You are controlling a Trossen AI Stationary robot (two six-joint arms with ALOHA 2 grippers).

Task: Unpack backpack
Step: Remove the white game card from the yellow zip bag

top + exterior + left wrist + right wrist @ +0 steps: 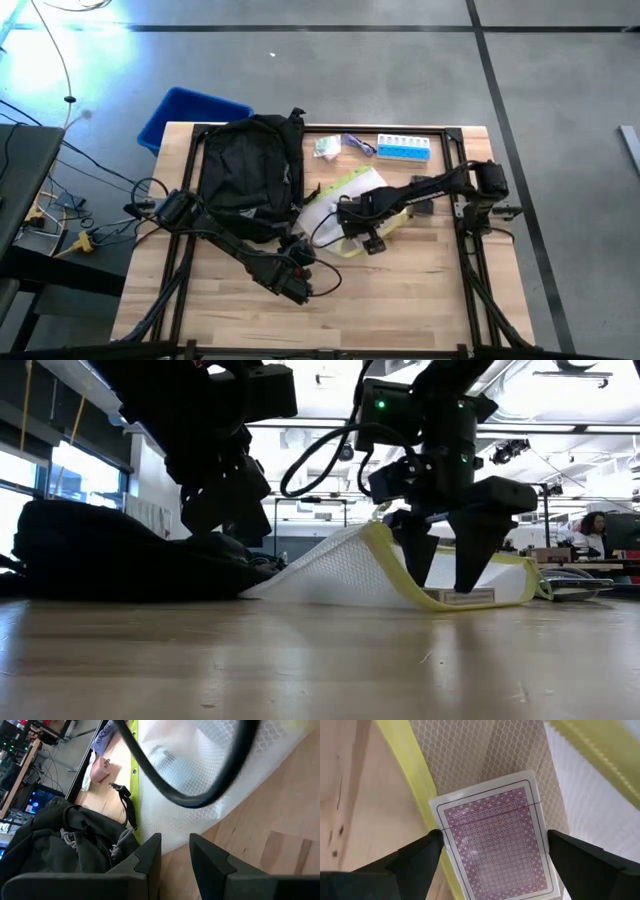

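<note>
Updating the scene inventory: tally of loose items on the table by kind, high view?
Backpack: 1
Mesh pouch, yellow edge: 1
Blue pill organizer: 1
Card deck: 1
Small white-green packet: 1
Total: 5

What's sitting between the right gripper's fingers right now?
A purple-backed playing card lies on the mesh pouch between the right gripper's open fingers, shown in the right wrist view.

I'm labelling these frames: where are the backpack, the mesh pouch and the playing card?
backpack (250, 165): high view, middle of its black body.
mesh pouch (330, 575): low view, its white mesh side.
playing card (497, 842): right wrist view, centre of its patterned back.
</note>
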